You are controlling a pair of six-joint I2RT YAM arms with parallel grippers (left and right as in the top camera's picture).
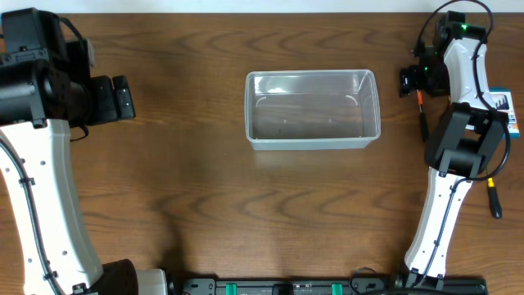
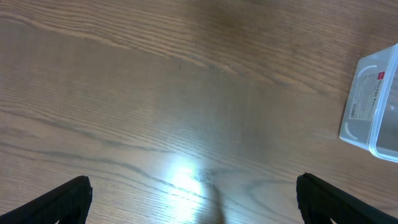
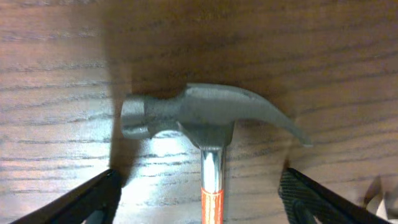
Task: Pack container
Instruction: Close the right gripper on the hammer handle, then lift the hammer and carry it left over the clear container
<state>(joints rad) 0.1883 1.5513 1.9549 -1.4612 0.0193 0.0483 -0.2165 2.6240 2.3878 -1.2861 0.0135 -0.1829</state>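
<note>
Wooden table (image 1: 205, 197), blue-and-white box (image 1: 501, 103)

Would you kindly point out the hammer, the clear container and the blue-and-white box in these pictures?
hammer (image 3: 208, 118): right wrist view, on the steel head above the handle.
container (image 1: 311, 142): overhead view, on the long wall nearest the arm bases.
blue-and-white box (image 1: 508, 111): overhead view, on its visible top face.

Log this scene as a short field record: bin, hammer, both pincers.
bin: clear, empty, mid-scene
hammer: lying flat, outside the bin
right pincer: open, astride the hammer's handle, not touching it
left pincer: open, holding nothing
</note>
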